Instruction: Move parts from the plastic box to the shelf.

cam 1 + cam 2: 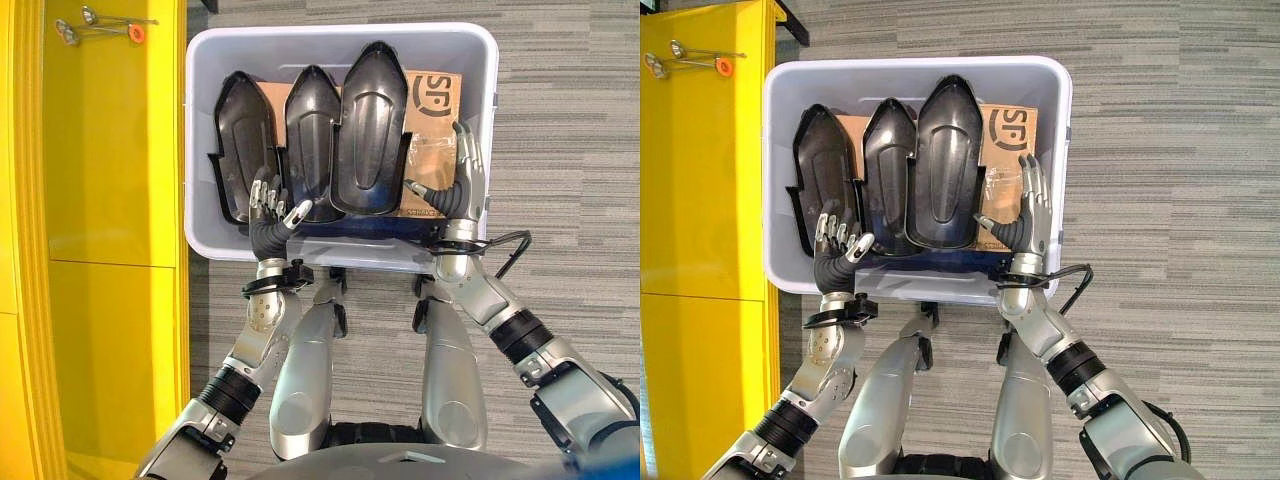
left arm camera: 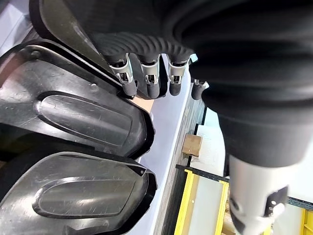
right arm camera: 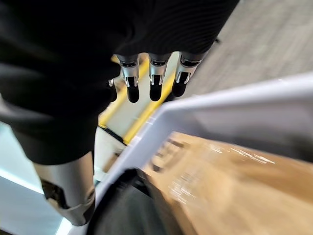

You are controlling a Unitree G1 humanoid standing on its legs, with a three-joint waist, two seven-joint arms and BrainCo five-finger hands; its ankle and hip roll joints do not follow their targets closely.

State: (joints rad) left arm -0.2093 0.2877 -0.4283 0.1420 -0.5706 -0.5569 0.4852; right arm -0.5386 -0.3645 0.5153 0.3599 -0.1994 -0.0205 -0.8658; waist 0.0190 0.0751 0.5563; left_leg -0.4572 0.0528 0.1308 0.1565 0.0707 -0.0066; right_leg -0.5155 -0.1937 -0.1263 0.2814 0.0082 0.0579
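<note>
OK, left to right: yellow shelf (image 1: pixel 110 150) runs along the robot's left, a few metal tools with an orange tag (image 1: pixel 105 28) lying on its far end. Just beside it sits the pale plastic box (image 1: pixel 215 245) on grey carpet (image 1: pixel 570 150). Inside, three black moulded parts (image 1: pixel 305 140) lean side by side over a brown cardboard sheet (image 1: pixel 435 110). Left hand (image 1: pixel 270 212) is over the box's near-left corner, fingers relaxed, grasping nothing, tips by the leftmost part. Right hand (image 1: pixel 462 180) is inside the near-right corner above the cardboard, fingers straight, thumb splayed toward the rightmost part, empty.
</note>
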